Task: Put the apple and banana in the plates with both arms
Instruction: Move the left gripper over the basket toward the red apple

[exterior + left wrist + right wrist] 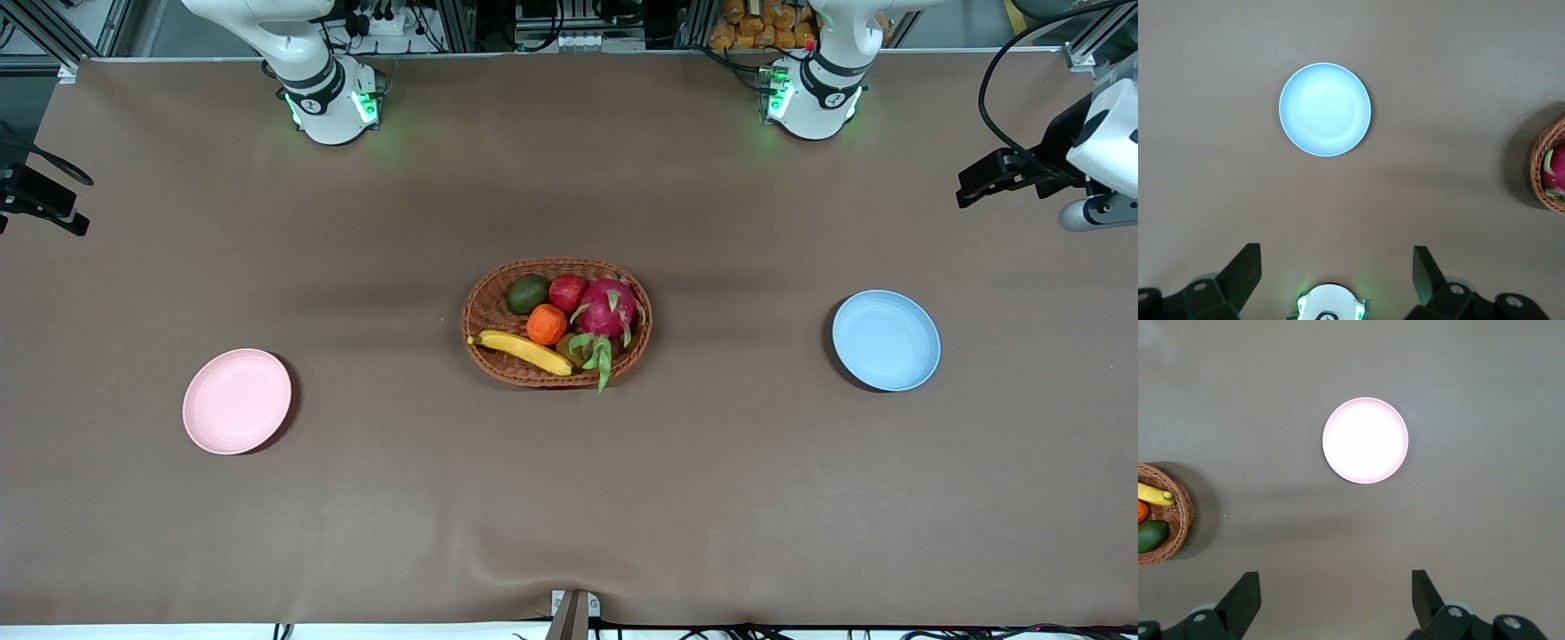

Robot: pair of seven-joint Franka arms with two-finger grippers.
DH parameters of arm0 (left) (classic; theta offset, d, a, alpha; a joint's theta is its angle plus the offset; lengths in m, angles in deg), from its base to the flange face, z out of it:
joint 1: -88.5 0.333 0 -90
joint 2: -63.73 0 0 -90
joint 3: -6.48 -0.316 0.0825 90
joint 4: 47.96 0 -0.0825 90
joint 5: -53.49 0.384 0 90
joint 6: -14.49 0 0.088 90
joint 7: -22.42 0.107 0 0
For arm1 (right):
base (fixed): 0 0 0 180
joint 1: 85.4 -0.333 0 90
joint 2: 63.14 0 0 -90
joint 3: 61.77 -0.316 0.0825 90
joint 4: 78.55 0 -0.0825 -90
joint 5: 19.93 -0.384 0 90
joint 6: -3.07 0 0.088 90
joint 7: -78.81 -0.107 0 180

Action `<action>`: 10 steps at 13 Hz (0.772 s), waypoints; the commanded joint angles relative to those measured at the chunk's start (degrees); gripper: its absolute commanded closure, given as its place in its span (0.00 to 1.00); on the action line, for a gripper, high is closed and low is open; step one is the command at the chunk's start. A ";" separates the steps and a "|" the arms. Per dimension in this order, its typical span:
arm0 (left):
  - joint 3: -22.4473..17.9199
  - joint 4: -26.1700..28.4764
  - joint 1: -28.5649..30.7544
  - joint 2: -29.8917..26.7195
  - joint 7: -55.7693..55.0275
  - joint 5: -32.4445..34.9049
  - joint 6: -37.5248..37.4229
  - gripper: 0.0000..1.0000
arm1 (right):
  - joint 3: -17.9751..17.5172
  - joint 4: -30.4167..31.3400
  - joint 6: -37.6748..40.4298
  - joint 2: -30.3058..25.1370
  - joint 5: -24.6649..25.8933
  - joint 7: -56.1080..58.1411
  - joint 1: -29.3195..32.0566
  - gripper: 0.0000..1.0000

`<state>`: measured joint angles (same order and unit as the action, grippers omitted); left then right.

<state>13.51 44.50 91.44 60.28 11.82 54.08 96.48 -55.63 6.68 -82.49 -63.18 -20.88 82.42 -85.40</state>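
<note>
Presently, stage: nothing picked yet; both plates bare.
Left gripper (1336, 267): high over the counter (569, 498), fingers wide apart, empty; blue plate (1325, 109) below it.
Right gripper (1336, 587): likewise spread, empty; pink plate (1365, 440) below it.
Apple (567, 292), banana (523, 350): in the basket (487, 307), well apart from both grippers.
Next: each arm must reach to the basket and descend on its fruit.

Front camera: high, facing my two bases, taking in the whole brown table (569, 498). My left wrist camera looks straight down from high up on the round light blue plate (1325, 109); my right wrist camera likewise on the round pale pink plate (1365, 440). All three views share the oval brown wicker basket (487, 307).
</note>
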 commanded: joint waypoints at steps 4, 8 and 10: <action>4.48 0.36 -0.39 1.51 -2.32 -0.58 5.46 0.00 | 0.01 -0.94 0.92 0.12 -0.11 -0.27 0.00 0.00; 10.53 0.01 -1.10 6.43 -5.22 -0.67 8.89 0.00 | 0.01 -0.94 0.92 0.21 -0.11 -0.27 -0.09 0.00; 13.35 0.01 -1.10 8.71 -5.49 -0.67 9.76 0.00 | 0.01 -0.94 0.92 0.21 -0.11 -0.27 -0.09 0.00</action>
<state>24.97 45.15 90.44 67.17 7.26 53.87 105.42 -55.65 6.68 -82.45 -63.16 -20.88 82.42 -85.41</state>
